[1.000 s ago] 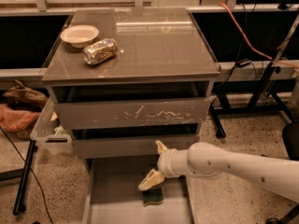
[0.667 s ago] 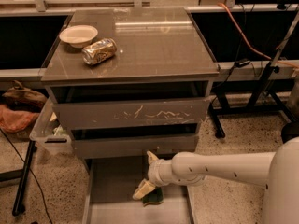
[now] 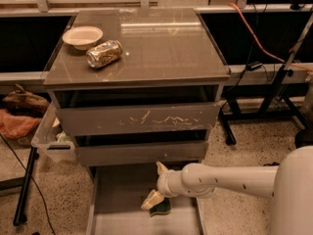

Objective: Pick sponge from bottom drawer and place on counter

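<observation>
Sponge (image 3: 161, 209), small rectangular pad, dark green scouring face over yellow foam: where?

— Flat on the plain floor of the wide, shallow grey bottom drawer (image 3: 115, 214), drawn out past the plain-fronted grey middle drawer (image 3: 142, 152) above, so reachable from overhead.

And the cream two-finger gripper (image 3: 155, 184)?

— Down inside that same drawer, at the end of the smooth white arm (image 3: 230, 180) reaching in from the right. Fingers (image 3: 152, 200) spread wide: one angled up, the other angled down, tip at the sponge's left edge, possibly touching. Nothing held yet.

Why so low and splayed?

— Probably to straddle the pad before closing. Looks like the approach to the grasp, lift not begun.

Destination?

— Glossy grey-brown table (image 3: 161, 48) topping the cabinet. Golden can (image 3: 103, 54) and shallow cream bowl (image 3: 82, 35) together at the back left, well apart from the right half; likely the easier side for setting down.

Risk?

— Thin, soft foam against a flat floor: could slide or squash instead of lifting.
</observation>
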Tool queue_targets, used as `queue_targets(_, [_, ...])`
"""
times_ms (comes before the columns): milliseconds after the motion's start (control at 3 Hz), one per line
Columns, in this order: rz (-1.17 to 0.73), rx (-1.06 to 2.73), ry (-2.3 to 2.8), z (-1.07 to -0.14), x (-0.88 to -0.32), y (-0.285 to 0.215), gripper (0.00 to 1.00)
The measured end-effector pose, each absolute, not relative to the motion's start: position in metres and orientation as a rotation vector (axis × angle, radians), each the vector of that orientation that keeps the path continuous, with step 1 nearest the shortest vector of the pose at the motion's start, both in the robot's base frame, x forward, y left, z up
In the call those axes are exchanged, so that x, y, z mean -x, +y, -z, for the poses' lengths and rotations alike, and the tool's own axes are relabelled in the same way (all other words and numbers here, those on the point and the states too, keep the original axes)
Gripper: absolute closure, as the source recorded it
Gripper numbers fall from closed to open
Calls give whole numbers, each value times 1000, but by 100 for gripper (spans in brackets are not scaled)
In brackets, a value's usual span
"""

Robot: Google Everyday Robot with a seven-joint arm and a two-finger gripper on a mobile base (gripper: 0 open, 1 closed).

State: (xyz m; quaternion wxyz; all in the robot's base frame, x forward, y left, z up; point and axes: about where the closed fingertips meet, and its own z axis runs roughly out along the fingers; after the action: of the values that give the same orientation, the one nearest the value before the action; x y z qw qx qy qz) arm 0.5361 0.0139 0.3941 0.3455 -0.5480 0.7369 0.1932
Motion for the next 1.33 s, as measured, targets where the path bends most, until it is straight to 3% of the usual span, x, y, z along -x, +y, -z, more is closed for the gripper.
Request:
queue_targets(667, [-415,1378,2067,-323,-544,-27,0])
queue_targets(1333, [-443,1364,2071,-305,-546,-28,0])
